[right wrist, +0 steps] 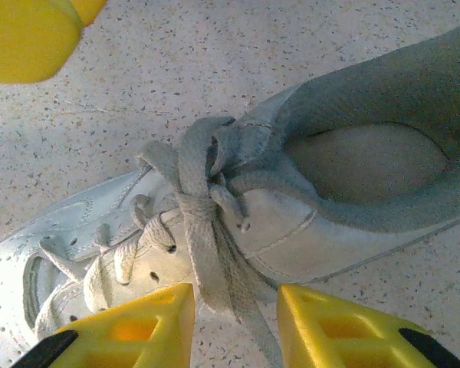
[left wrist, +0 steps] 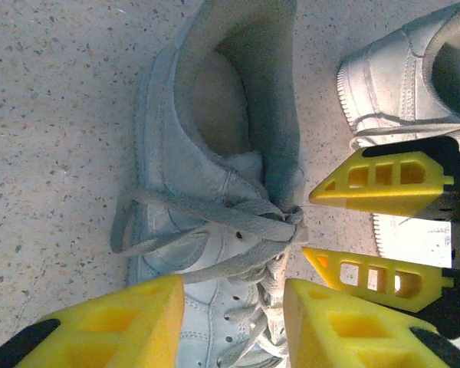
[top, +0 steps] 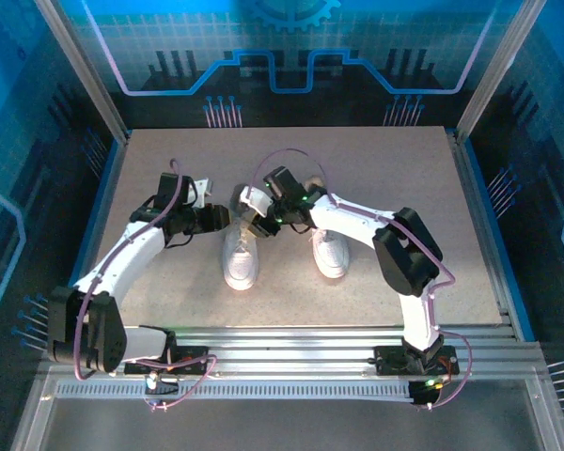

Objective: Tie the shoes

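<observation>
On the speckled surface the left sneaker and the right sneaker are set side by side, toes toward the arm bases. Both claws are gathered over the laced part of the left sneaker. The left claw is held spread above the eyelets, and nothing is pinched between its yellow fingers. The right claw is likewise spread. A strand of lace is seen running down through its gap, not squeezed by the fingers. The laces are drawn into a loose crossing at the top of the tongue. A loop is left hanging over the sneaker's side onto the surface.
</observation>
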`<state>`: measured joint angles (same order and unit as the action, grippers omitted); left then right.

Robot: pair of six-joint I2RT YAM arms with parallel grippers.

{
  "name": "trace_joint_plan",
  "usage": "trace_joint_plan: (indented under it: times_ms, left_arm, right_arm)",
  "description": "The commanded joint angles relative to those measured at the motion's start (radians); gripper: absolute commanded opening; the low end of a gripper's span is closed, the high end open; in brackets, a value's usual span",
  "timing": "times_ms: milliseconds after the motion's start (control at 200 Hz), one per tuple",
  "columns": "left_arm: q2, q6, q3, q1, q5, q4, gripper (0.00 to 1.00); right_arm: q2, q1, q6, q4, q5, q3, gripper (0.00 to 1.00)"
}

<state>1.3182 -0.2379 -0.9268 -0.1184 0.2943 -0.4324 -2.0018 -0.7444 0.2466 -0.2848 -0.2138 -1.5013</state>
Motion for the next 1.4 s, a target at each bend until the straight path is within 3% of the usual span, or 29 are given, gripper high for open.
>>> trace_joint_plan:
  times_ms: [0, 85, 200, 310, 1396]
  left_arm:
    - [0.025, -0.024, -0.039, 0.008, 0.04, 0.018, 0.4]
    - [0.038, -0.026, -0.046, 0.008, 0.045, 0.025, 0.4]
    - [0.058, -0.033, -0.052, 0.008, 0.051, 0.037, 0.4]
    - [0.079, -0.036, -0.065, 0.006, 0.05, 0.037, 0.4]
    - [0.232, -0.01, -0.218, -0.021, 0.018, -0.012, 0.42]
  right_arm:
    - [-0.026, -0.026, 0.041, -0.021, 0.028, -0.04, 0.3]
    - [-0.025, -0.034, 0.052, -0.02, 0.042, -0.033, 0.27]
    - [-0.007, -0.048, 0.063, 0.0, 0.071, -0.009, 0.12]
    - [0.033, -0.05, 0.062, 0.035, 0.073, 0.032, 0.06]
    - [0.125, 0.008, 0.016, -0.051, 0.029, 0.109, 0.04]
